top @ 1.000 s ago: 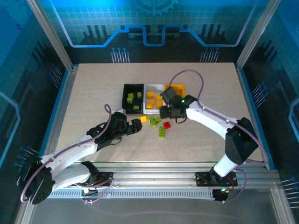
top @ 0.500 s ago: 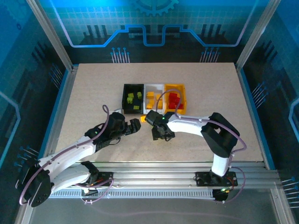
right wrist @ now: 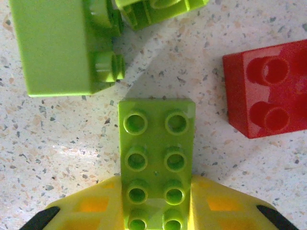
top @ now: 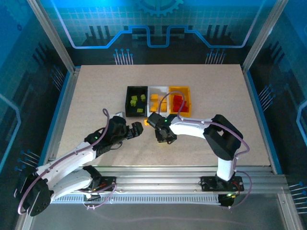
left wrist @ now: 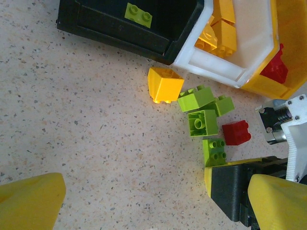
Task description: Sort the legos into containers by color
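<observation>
1. The long lime brick (right wrist: 156, 143) is lying studs-up on the surface (right wrist: 57, 143), its near end sitting between the fingers of the right hand (right wrist: 156, 203). The yellow pads (right wrist: 96, 208) are coming in on both long sides, so this hand is closing on the brick.
2. The right wrist view is giving the close detail. Just ahead of the fingertips and to their left, a lime block (right wrist: 53, 45) is lying on its side. A red brick (right wrist: 268, 91) is resting ahead to their right, apart from the long lime brick.
3. The left wrist view is taking in the wider scatter. An orange block (left wrist: 164, 85) is sitting well ahead of the left hand (left wrist: 153, 194), just short of the black bin (left wrist: 120, 28). A cluster of lime blocks (left wrist: 202, 122) is lying ahead and to its right.
4. The left hand is hanging over bare surface with its fingers (left wrist: 29, 201) spread wide and nothing between them.
5. The top view is showing the whole row beyond both hands. The black bin is holding lime pieces (top: 136, 100), and the white bin (top: 152, 88) beside it is holding orange pieces (top: 154, 100). The yellow bin (top: 188, 103) is holding red pieces (top: 177, 101), and the white bin is standing nearest the right hand.
</observation>
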### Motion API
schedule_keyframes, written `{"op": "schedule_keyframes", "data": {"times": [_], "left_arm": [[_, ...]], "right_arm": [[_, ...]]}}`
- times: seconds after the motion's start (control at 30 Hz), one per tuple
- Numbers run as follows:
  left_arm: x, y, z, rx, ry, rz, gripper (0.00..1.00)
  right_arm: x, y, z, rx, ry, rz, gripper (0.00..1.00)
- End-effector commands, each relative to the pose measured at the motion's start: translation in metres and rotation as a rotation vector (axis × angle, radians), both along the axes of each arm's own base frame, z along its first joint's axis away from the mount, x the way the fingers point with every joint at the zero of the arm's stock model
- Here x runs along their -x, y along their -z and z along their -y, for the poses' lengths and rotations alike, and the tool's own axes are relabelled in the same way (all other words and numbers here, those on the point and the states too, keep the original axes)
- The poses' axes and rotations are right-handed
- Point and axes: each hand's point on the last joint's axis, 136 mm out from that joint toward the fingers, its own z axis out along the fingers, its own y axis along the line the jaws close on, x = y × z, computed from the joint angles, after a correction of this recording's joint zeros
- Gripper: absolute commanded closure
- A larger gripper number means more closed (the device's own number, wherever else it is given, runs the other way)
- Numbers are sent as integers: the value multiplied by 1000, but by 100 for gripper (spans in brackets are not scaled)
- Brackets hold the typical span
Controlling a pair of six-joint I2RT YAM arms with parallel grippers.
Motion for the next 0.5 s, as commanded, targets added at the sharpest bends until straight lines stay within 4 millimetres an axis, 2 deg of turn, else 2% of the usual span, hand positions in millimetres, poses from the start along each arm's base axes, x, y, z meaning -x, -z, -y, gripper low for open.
{"op": "schedule_keyframes", "data": {"times": [0.0,0.1,0.27,0.33,0.47], "left_arm": [[4,5,-9,-21,-19,-14,1],[5,7,-13,-33,-30,-16,1],[8,8,-24,-49,-72,-12,1],[10,8,-27,-42,-82,-9,1],[15,10,-30,-35,-92,-10,1]], "right_arm": [[-4,-5,17,39,0,37,75],[-8,-28,10,-19,-48,86,75],[-17,-79,-15,-156,-166,185,75],[-28,-99,-29,-204,-213,222,75],[-60,-118,-53,-262,-238,247,74]]}}
